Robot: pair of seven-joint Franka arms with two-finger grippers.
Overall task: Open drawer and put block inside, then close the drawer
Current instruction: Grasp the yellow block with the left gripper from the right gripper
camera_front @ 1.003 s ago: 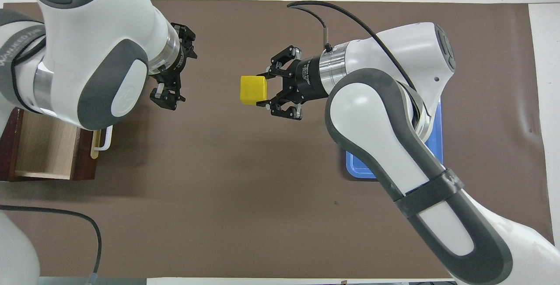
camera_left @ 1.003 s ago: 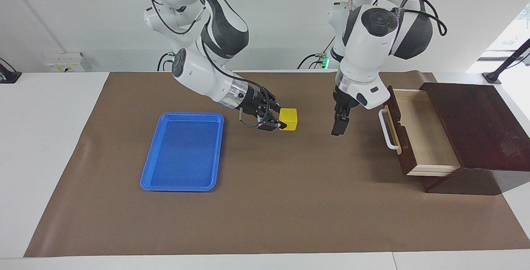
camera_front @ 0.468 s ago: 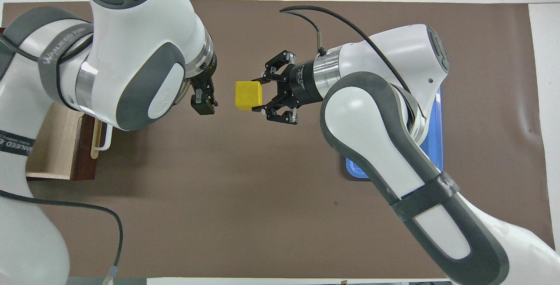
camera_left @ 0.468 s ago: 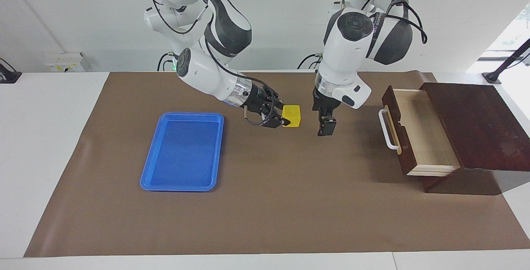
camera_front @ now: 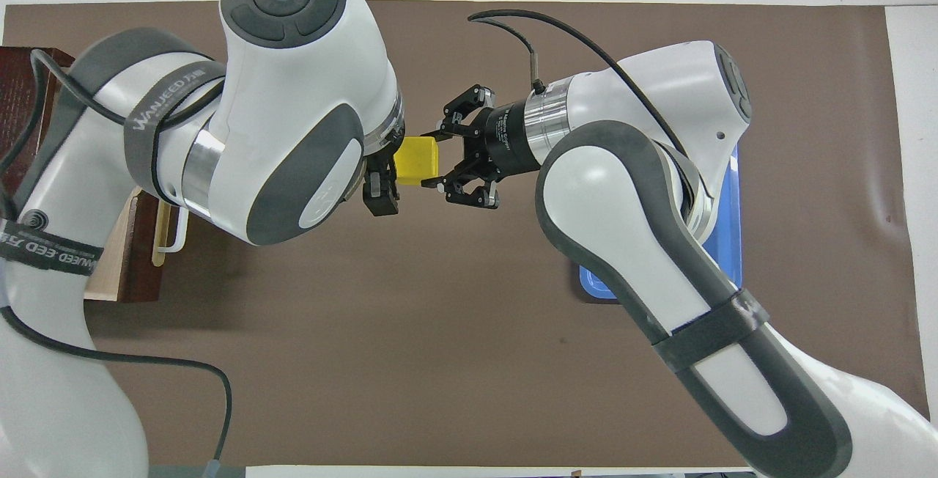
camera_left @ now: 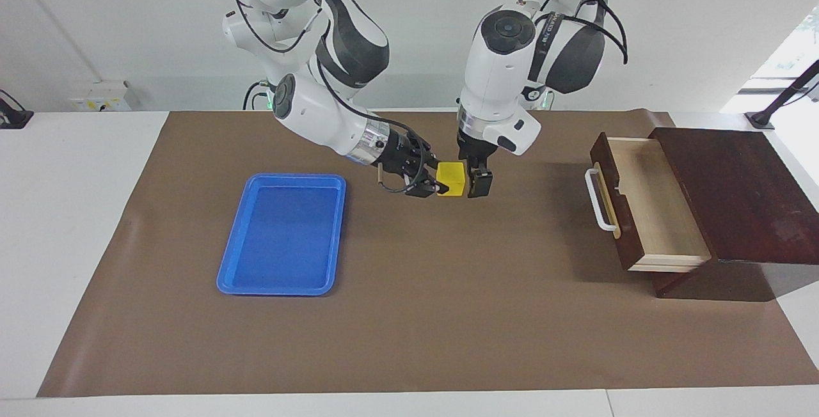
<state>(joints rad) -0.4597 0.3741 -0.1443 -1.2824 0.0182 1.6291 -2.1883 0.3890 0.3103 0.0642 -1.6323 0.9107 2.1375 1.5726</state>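
The yellow block [camera_left: 452, 178] is held above the brown mat by my right gripper [camera_left: 435, 187], which is shut on it from the blue tray's side. In the overhead view the block [camera_front: 416, 160] shows between my right gripper [camera_front: 435, 156] and my left gripper [camera_front: 382, 198]. My left gripper [camera_left: 478, 184] hangs down right beside the block, on the drawer's side of it. The dark wooden drawer [camera_left: 646, 206] stands pulled open, its pale inside empty, its white handle [camera_left: 596, 199] toward the middle of the table.
The drawer belongs to a dark wooden box [camera_left: 736, 187] at the left arm's end of the table. A flat blue tray [camera_left: 281, 231] lies empty on the brown mat [camera_left: 416, 314] toward the right arm's end.
My left gripper has moved from near the drawer's handle across to the block. My right gripper has shifted the block slightly and now holds still.
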